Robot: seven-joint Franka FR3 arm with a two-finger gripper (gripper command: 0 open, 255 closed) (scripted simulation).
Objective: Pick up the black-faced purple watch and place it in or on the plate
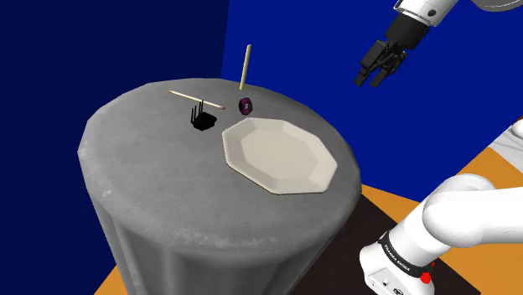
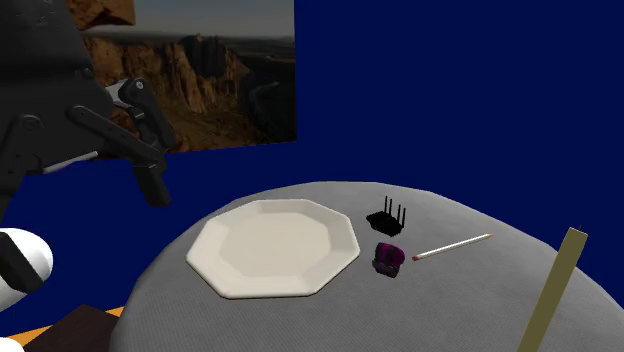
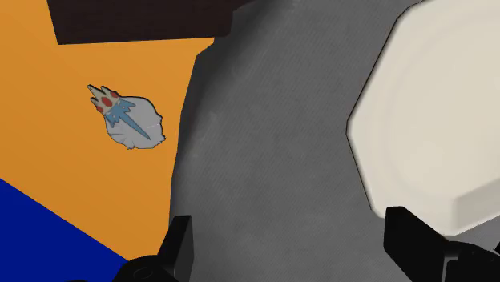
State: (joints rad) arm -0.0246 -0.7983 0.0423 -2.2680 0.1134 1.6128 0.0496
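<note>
Purple is the thing to look for. Shoulder view first: the one little watch [image 1: 245, 106] with its black face sits on the grey table [image 1: 151, 176] just beside the plate [image 1: 281, 155], at the plate's far rim. I count one plate, one watch, one matchstick [image 1: 197, 100] and one black pronged gadget [image 1: 201, 122] a bit past the plate. One pale stick [image 1: 245, 67] stands up behind the watch. The gripper [image 1: 370, 81] hangs in the air well off the plate, on the side away from the watch, holding nothing.

Second exterior view: same count, with the watch just off the plate's rim and the gadget right behind it.

Wrist view: the fingers [image 3: 180, 244] stand wide apart with the plate's edge ahead of them. One small blue-grey toy [image 3: 128, 118] lies on the orange floor [image 3: 64, 144].

So I'd call this the reach step. Next it needs to cross over the plate, drop onto the watch and close.
</note>
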